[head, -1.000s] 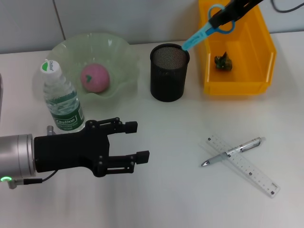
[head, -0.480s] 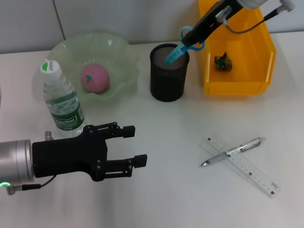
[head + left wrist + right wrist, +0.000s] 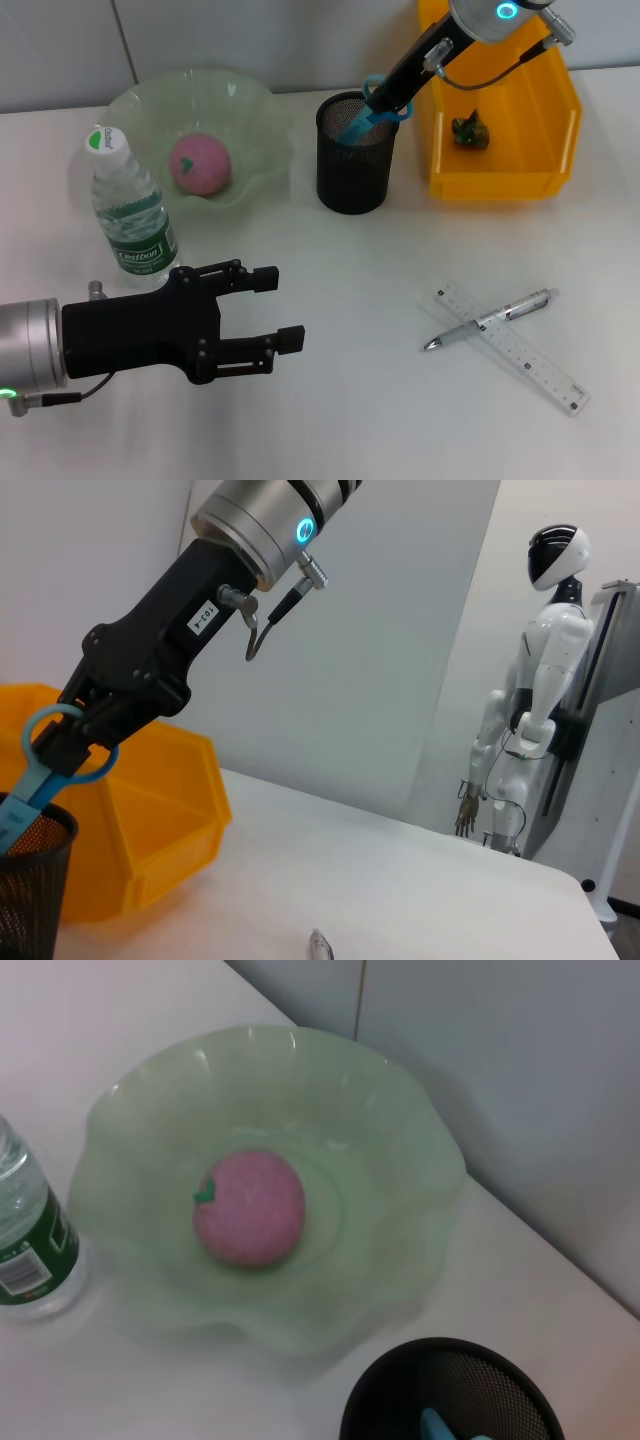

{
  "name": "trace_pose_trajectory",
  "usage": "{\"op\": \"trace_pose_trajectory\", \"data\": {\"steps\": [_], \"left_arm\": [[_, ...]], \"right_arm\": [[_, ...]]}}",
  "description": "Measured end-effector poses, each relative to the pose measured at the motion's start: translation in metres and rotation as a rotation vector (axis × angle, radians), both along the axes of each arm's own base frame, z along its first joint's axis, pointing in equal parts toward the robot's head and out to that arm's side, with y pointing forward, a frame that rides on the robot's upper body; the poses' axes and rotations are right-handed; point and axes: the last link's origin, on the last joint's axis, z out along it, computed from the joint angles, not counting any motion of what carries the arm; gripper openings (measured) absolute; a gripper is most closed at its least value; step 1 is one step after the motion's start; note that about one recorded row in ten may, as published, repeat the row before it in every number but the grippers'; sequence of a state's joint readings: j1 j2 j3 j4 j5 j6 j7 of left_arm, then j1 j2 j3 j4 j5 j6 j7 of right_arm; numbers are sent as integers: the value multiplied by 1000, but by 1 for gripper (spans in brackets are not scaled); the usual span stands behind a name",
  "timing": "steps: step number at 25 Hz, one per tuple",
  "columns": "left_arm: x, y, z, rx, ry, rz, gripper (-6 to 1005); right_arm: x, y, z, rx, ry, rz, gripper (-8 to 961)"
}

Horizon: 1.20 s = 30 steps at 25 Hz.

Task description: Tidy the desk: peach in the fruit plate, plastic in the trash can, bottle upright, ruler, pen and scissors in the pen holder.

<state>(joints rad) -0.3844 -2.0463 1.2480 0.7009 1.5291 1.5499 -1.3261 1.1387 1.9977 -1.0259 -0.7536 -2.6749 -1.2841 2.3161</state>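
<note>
Desk layout around the black mesh pen holder (image 3: 352, 152)

Blue-handled scissors (image 3: 367, 108) stand tip-down in the holder, gripped at the handles by the right gripper (image 3: 392, 92) reaching in from behind-right. Left of the holder sits the pale green wavy fruit plate (image 3: 150, 100) with the pink peach (image 3: 200, 163) in it; the clear plastic water bottle (image 3: 130, 212) stands upright before that plate. Right of the holder is the yellow plastic bin (image 3: 548, 110) holding a crumpled green scrap (image 3: 469, 131). Before and right of the holder, a silver pen (image 3: 487, 319) lies across a clear ruler (image 3: 512, 347). The left gripper (image 3: 265, 310) hovers before the bottle.
</note>
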Motion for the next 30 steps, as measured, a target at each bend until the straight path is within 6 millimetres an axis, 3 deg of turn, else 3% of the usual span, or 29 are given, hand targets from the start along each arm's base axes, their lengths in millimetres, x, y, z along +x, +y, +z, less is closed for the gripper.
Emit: {"op": "trace_pose_trajectory", "data": {"steps": [8,14,23,30], "left_arm": [[0,0,0,-4,-3,8,786],[0,0,0,-2,0,9,786],[-1,0,0,-3,1,10,785],[-3,-2,0,-7,-1,14,786]], "right_arm": [[3,3,0,30,13,-4,92],[2,0,-1,46,26,9,256],[-7,-21,15,73,110,71,702],[0,-52,40,61,244,53,701]]}}
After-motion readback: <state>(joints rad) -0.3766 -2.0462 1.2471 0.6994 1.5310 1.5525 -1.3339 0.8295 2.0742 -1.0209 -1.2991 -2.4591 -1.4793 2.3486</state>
